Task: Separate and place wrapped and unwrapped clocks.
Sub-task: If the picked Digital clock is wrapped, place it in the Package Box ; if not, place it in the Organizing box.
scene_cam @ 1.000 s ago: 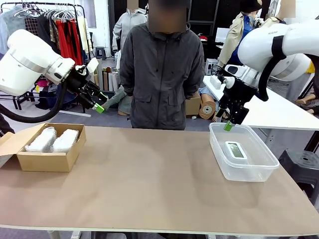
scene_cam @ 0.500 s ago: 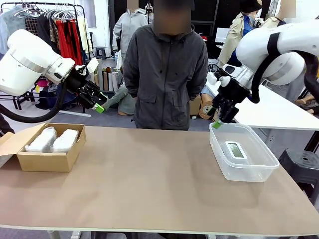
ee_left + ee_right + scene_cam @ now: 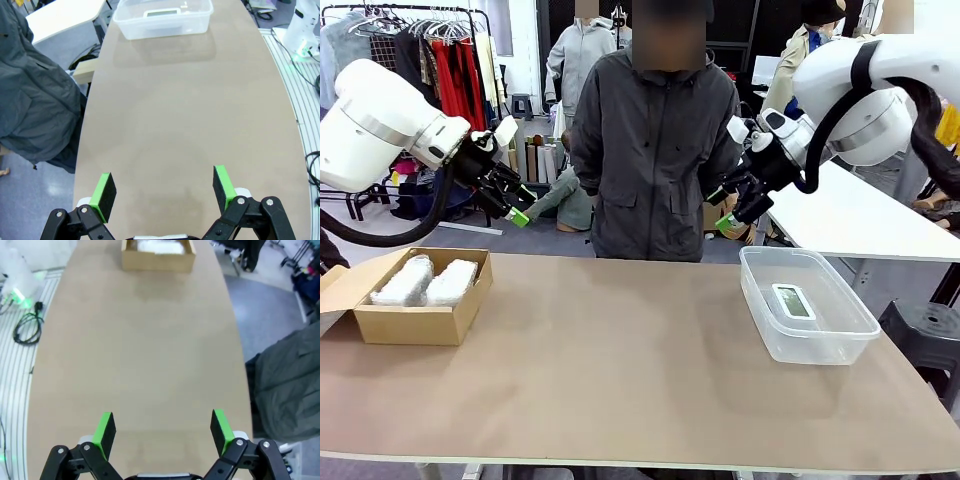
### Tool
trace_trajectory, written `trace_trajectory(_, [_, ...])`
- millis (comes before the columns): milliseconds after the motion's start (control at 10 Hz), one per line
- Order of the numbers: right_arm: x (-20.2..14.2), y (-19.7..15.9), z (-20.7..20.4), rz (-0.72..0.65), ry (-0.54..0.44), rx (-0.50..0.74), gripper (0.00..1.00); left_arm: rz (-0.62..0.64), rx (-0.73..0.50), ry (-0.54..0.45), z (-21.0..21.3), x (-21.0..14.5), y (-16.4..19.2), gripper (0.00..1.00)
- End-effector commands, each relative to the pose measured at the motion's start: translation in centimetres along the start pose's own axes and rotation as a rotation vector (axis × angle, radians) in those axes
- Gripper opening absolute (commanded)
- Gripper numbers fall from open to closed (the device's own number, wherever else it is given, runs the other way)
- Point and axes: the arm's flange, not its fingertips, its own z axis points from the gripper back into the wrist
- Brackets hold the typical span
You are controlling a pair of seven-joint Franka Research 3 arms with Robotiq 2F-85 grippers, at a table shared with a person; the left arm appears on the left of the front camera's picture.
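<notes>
two oblong bundles in whitish bubble wrap (image 3: 425,281) lie side by side in an open brown cardboard box (image 3: 415,322) at the left of the front view, on the tan tabletop (image 3: 620,370). one bare small white rounded-rectangular digital clock with a grey-green screen (image 3: 792,301) lies flat on the floor of a clear plastic tub (image 3: 807,345) at the right of that view, well apart from the box.

left gripper (image 3: 515,205), black with green pads, hangs in the air in the upper left of the front view, above and behind the box, touching nothing. in the left wrist view its green pads (image 3: 105,190) stand wide apart at the bottom of the frame with only bare tabletop between them, and the tub with the clock (image 3: 161,13) sits at the top edge.

right gripper (image 3: 725,213) hangs in the upper right of centre in the front view, above the far table edge and to the left of the tub, close in front of a person's dark grey jacket (image 3: 650,150). its jaws are also spread wide and empty in the right wrist view, where the green pads (image 3: 220,431) frame bare tabletop and the cardboard box with the bundles (image 3: 161,246) shows at the top of the frame. the grey jacket shows at the right edge there.
</notes>
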Motion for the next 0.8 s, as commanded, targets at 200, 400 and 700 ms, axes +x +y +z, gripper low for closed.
trace_trajectory(200, [-0.67, -1.32, -0.22, -0.019, -0.128, 0.035, 1.0, -0.009, 0.001, 0.001, 0.11, 0.02, -0.13, 1.0])
trace_trajectory(400, [-0.82, -1.45, -0.14, -0.045, -0.135, 0.052, 1.0, -0.009, 0.001, 0.001, 0.11, 0.02, -0.13, 1.0])
trace_trajectory(700, [-1.1, -1.61, -0.34, -0.049, -0.117, 0.076, 1.0, -0.009, 0.001, 0.001, 0.11, 0.02, -0.13, 1.0])
